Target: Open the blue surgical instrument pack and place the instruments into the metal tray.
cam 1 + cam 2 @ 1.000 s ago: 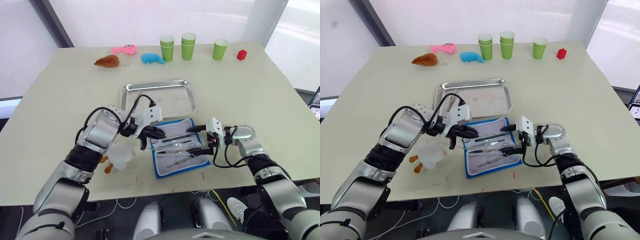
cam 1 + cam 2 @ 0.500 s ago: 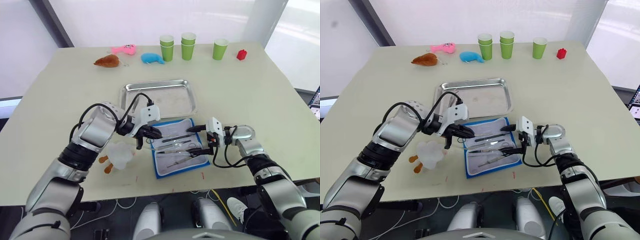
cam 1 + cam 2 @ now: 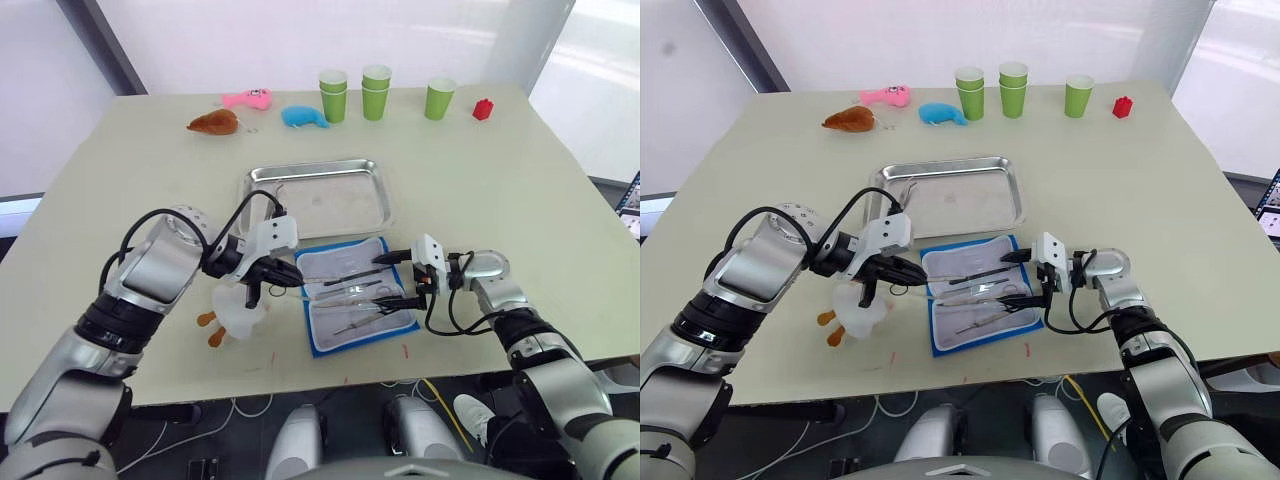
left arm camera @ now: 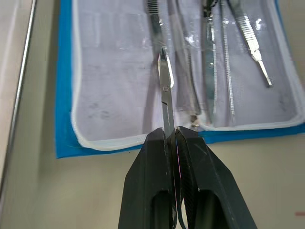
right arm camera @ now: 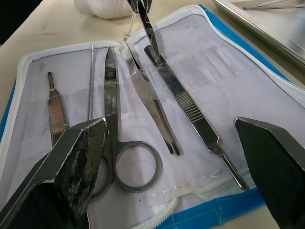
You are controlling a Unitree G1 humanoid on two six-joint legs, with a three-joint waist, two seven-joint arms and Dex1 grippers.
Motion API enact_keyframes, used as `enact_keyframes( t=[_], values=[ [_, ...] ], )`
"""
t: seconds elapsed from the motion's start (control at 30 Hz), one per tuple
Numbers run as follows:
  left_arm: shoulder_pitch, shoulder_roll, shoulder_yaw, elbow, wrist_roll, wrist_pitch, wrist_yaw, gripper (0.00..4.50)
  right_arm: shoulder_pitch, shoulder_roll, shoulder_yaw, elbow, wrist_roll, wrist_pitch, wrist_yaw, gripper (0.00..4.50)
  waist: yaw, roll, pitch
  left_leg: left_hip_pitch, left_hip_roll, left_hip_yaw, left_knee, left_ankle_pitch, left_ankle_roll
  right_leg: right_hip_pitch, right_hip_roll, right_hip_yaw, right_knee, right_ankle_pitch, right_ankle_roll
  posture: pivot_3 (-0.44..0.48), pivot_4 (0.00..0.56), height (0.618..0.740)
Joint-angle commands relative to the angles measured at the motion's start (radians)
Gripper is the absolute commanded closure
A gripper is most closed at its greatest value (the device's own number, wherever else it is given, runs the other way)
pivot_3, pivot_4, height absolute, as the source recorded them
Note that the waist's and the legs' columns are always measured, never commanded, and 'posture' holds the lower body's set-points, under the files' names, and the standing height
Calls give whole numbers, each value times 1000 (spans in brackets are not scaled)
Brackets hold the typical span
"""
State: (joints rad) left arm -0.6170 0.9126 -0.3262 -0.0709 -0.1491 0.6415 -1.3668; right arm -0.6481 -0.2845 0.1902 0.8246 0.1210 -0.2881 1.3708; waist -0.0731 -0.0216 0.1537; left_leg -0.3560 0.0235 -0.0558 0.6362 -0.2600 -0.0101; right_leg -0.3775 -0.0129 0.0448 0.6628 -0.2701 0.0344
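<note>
Pale table (image 3: 520, 190); pack (image 3: 358, 297) open; left claw (image 4: 172, 138) grips scissors (image 4: 165, 93).

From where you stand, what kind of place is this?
Probably a robot test lab, not a clinic: one plain table holds an opened surgical instrument pack and metal tray beside plush toys and green paper cups.

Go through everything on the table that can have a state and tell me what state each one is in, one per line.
blue surgical instrument pack: open, lying flat, lining up.
instruments: most lie in the pack's sleeves.
scissors: gripped by the left gripper, tip over the pack.
metal tray: upright, one thin tool at its left end.
right gripper: open, at the pack's right edge.
green cups: upright, two stacks and one single.
</note>
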Motion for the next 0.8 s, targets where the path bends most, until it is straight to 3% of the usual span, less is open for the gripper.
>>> enact_keyframes(
  t=[0.03,0.17,0.3,0.5,0.8],
  values=[
    [-2,42,60,-35,-24,2,-11,4471,58,-2,72,97,-96,27,-21,0,0,0,0,0,0,0,0,0,0,0,0,0,0,0,0,0,150,740],
    [-19,73,128,-20,-72,23,-17,4471,58,-1,73,96,-96,29,-22,0,0,0,0,0,0,0,0,0,0,0,0,0,0,0,0,0,150,740],
    [-47,26,193,19,-106,59,57,4471,59,-2,73,95,-96,29,-20,0,1,0,0,0,0,0,0,0,0,0,0,0,0,0,0,0,150,740],
    [-67,-147,296,37,-126,128,310,4471,61,-4,75,93,-97,29,-16,0,0,-1,0,0,0,0,0,0,0,0,0,0,0,0,0,0,150,740],
    [-141,-366,379,122,-32,180,777,4471,58,-6,77,96,-99,29,-14,0,2,-2,-1,0,-1,-1,0,0,0,1,-2,0,0,2,-3,0,150,740]
  ],
)
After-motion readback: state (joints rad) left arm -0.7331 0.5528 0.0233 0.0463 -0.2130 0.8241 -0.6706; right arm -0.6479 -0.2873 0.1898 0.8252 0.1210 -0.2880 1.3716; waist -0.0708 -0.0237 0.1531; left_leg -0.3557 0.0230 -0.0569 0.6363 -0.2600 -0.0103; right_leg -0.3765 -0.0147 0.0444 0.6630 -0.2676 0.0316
